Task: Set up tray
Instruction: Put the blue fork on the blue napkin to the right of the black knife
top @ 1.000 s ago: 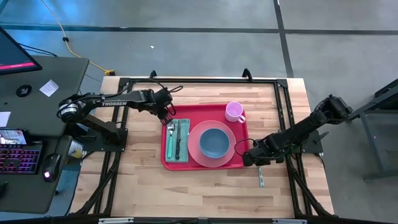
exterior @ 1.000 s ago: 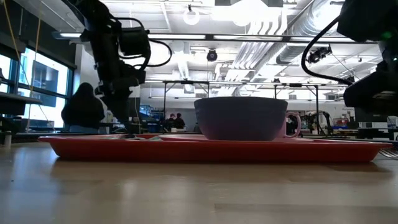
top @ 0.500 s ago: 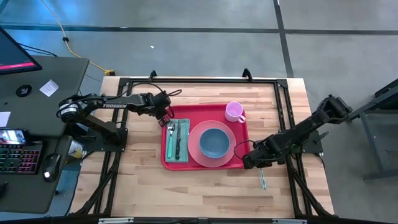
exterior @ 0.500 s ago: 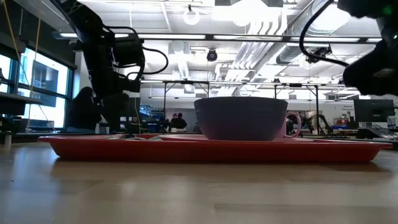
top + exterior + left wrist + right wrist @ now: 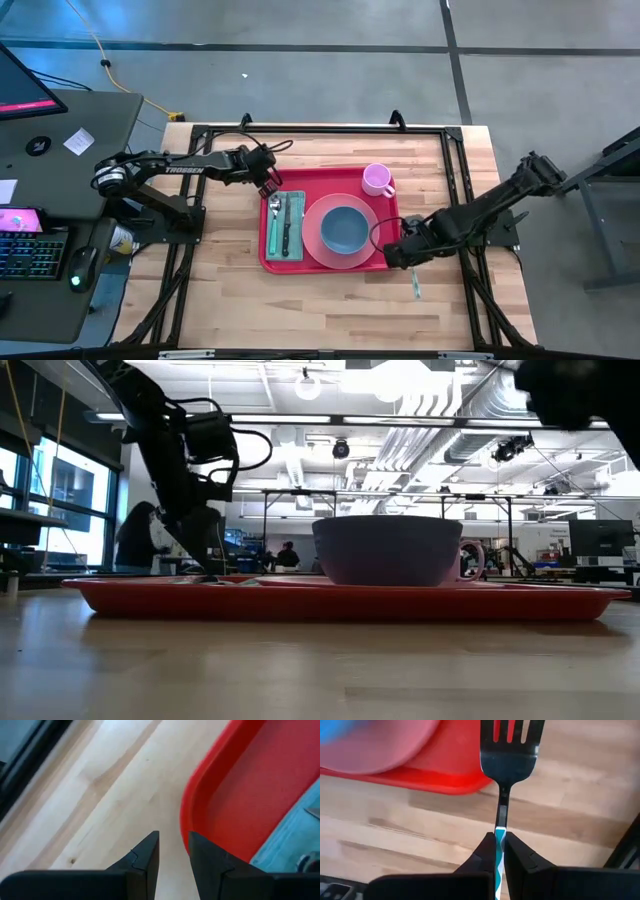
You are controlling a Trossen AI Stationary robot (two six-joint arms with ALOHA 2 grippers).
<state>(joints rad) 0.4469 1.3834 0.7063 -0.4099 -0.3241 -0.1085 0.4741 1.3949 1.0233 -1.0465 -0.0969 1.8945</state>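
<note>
The red tray (image 5: 318, 182) lies mid-table and holds a teal napkin (image 5: 273, 245) with a spoon (image 5: 275, 207) and a dark knife (image 5: 285, 228), a pink plate (image 5: 312, 238) with a blue bowl (image 5: 345, 230), and a pink cup (image 5: 377, 180). My left gripper (image 5: 268, 187) hovers narrowly open just off the tray's far left corner (image 5: 187, 815), touching nothing. My right gripper (image 5: 394, 257) is at the tray's near right corner, shut on a fork (image 5: 509, 745) with a teal patterned handle. My right gripper pinches the fork's teal handle (image 5: 499, 834) between its two fingers, just behind the metal neck. The fingers come from above and point down across the fork. The tines point ahead over the tray's near right corner (image 5: 445, 777), and the fork is lifted clear of the table.
Bare wood lies on the near side and to the left of the tray. A black frame rail (image 5: 320, 130) rings the table. The fork handle's free end (image 5: 417, 286) sticks out toward the near edge behind my right gripper. A desk with a keyboard stands off the left side.
My right gripper has risen beside the tray's near right corner, carrying the fork with it. My left gripper has drawn back a little from the spoon on the napkin toward the tray's far left corner.
</note>
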